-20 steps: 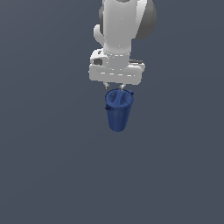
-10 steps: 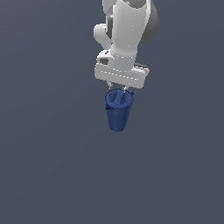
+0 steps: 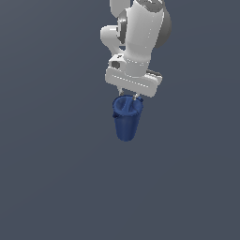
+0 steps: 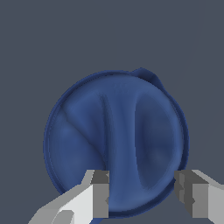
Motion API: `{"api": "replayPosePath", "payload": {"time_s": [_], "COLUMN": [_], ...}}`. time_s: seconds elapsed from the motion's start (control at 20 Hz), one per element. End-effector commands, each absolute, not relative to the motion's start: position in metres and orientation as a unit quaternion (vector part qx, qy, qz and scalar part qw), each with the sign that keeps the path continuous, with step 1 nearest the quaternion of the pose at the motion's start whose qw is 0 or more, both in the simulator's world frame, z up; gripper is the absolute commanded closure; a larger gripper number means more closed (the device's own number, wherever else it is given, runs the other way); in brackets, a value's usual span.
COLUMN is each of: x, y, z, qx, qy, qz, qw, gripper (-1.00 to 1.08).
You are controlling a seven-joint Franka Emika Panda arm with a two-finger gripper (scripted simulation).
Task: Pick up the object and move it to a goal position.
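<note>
1. Our claw (image 4: 142,192) hangs right over the dark blue cup (image 3: 126,119). In the wrist view its two fingers (image 4: 99,194) are spread, one over the cup's inside and one at the rim's edge.
2. The cup stands upright on the grey floor (image 3: 51,178), just below the arm (image 3: 138,42).
3. We judge that nothing is gripped yet. The claw is apart, not clamped.
4. Closing on the rim, lifting and carrying it to the goal all remain. We see no goal marker.

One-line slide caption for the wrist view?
Wrist view: open gripper poised over the rim of the dark blue tapered pitcher, seen from above.
</note>
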State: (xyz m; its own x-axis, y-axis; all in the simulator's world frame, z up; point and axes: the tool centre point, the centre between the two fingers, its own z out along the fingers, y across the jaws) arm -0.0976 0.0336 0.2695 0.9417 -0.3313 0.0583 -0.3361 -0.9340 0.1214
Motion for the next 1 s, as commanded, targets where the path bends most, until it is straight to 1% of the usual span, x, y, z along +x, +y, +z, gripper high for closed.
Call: {"api": "replayPosePath", "payload": {"time_s": [0.0,0.5,0.95], "x": [-0.098,-0.1,-0.105], "y": [0.035,0.04,0.057], "z": [0.268,0.275,0.31], "qx": [0.982,0.98,0.976], "qy": [-0.177,-0.189,-0.211], "qz": [0.021,0.028,0.049], "qw": [0.067,0.061,0.027], "gripper": [-0.2,-0.2,-0.2]}}
